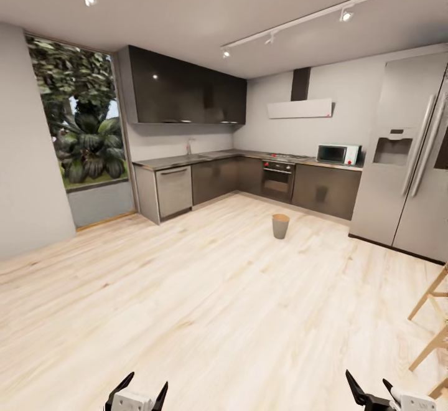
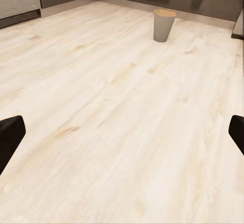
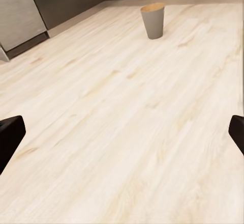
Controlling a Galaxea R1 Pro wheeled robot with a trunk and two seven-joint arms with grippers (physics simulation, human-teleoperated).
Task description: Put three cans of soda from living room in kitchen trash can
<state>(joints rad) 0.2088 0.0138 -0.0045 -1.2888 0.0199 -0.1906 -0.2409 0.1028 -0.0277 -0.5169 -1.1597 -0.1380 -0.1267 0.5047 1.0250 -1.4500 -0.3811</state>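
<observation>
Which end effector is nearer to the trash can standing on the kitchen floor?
Right, by a small margin. The trash can stands far ahead, right of centre. The right end effector sits slightly right of its line; the left end effector sits farther off, to its left.

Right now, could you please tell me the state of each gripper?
Left gripper: open, holding nothing.
Right gripper: open, holding nothing.

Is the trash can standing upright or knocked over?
Upright: the tash can stands on the kitchen floor, open mouth facing up.
</observation>
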